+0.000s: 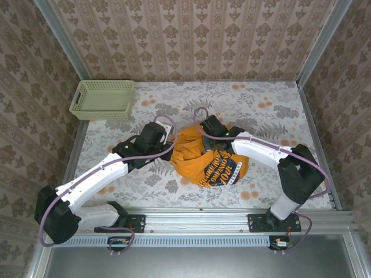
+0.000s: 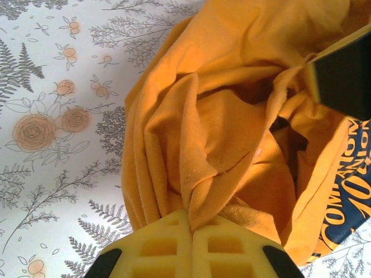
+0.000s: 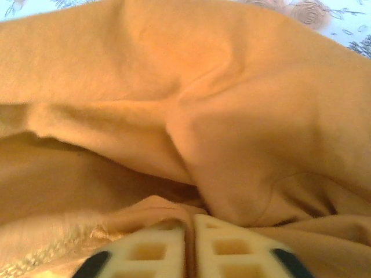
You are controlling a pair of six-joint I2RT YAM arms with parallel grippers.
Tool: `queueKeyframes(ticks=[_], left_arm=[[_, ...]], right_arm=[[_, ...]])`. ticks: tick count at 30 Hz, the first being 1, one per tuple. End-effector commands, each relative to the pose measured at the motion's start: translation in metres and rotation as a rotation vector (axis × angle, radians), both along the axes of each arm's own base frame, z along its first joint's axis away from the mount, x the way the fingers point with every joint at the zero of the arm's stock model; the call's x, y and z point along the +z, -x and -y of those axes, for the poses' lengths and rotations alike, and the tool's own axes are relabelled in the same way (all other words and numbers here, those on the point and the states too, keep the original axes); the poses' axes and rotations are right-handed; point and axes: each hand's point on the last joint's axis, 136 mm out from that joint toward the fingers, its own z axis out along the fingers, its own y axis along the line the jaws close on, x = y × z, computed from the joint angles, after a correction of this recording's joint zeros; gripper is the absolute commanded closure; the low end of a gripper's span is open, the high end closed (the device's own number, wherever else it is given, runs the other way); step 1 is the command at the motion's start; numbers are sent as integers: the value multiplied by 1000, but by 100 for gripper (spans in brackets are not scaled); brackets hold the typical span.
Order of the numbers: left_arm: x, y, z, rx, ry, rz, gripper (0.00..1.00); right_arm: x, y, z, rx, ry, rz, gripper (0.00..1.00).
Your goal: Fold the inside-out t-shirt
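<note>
The inside-out t-shirt (image 1: 211, 159) lies bunched in the middle of the table, plain orange at its far side and dark blue and white lettering on its near face. My left gripper (image 2: 191, 227) is shut on a twisted fold of the orange cloth (image 2: 214, 145) at the shirt's left edge; from above it sits at the left gripper (image 1: 168, 134). My right gripper (image 3: 190, 223) is shut with a fold of the t-shirt (image 3: 232, 116) pinched between its pads, at the shirt's far edge (image 1: 204, 128). Lettering shows at the right of the left wrist view (image 2: 348, 197).
A pale green mesh basket (image 1: 103, 99) stands at the far left corner of the floral tablecloth (image 1: 261, 104). Patterned walls close in the table on three sides. The metal rail (image 1: 197, 223) with both arm bases runs along the near edge.
</note>
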Motion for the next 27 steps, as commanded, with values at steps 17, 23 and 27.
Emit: queueKeyframes(ticks=[17,23,27], left_arm=[[92,-83,10,122,156,103,94],[-40,-52,-55,287,-21,-175,78],[-67,-27,-90,369,-49,-231,61]], right_arm=[[229,67,44,65,-85,572,100],[78,94,-47,248,-225,251,100],[35,122,-96,371,-230,121,82]])
